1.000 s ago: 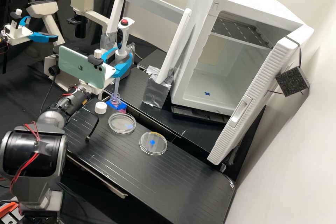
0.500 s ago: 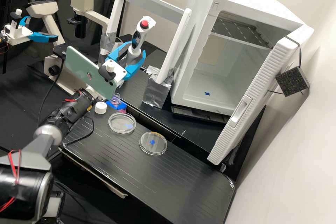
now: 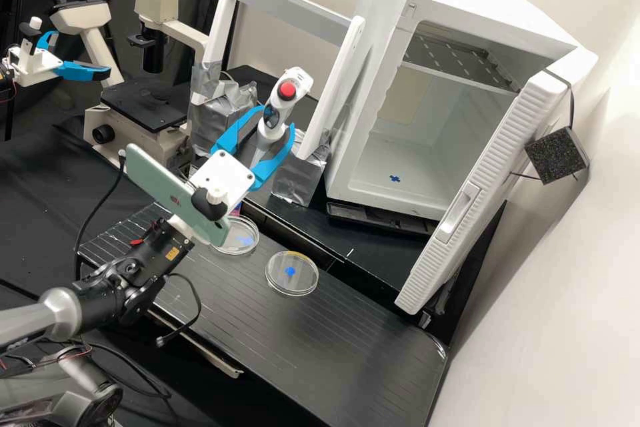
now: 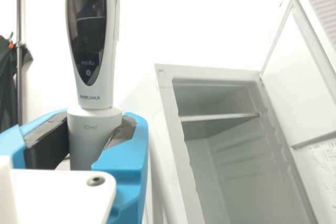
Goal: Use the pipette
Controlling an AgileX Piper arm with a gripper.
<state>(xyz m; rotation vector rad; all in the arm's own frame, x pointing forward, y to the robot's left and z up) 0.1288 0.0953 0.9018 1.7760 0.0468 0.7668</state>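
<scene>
Pipette clamped aloft, frame post close by

Gripper (image 3: 276, 117) closed around the pipette (image 3: 272, 115), pads to either side of the pale barrel (image 4: 93, 132) below the dark display (image 4: 88, 32). Pipette held up above the bench (image 3: 320, 330), leaning in the high view, red button (image 3: 287, 91) uppermost. Cannot tell where the lower end sits.

Risks, by my reading. Grip is on a smooth, round barrel, handle standing tall above it: a knock up top could twist or tip the pipette between the pads. Worst neighbour is the white frame (image 3: 331, 83); its near post seems just beside the pipette in the high view, depth between them unclear. A swing that way may catch handle or finger. Lowering too soon could drag the long lower part across the petri dish (image 3: 303, 281) or its partly covered fellow (image 3: 241, 247), tipping or sliding them. If liquid is inside, jerky travel might shake drops out; cannot tell if it is loaded.

Also around: incubator (image 3: 389, 170), door (image 3: 477, 177) swung wide, beyond the frame. Foil-wrapped foot (image 3: 297, 179) of the post bars the low route towards it. Microscope (image 3: 143, 103) on the other side. Phone (image 3: 163, 183) rides on the wrist, bulky; loose cable (image 3: 195, 290) hangs under the arm and could snag on the bench edge.
</scene>
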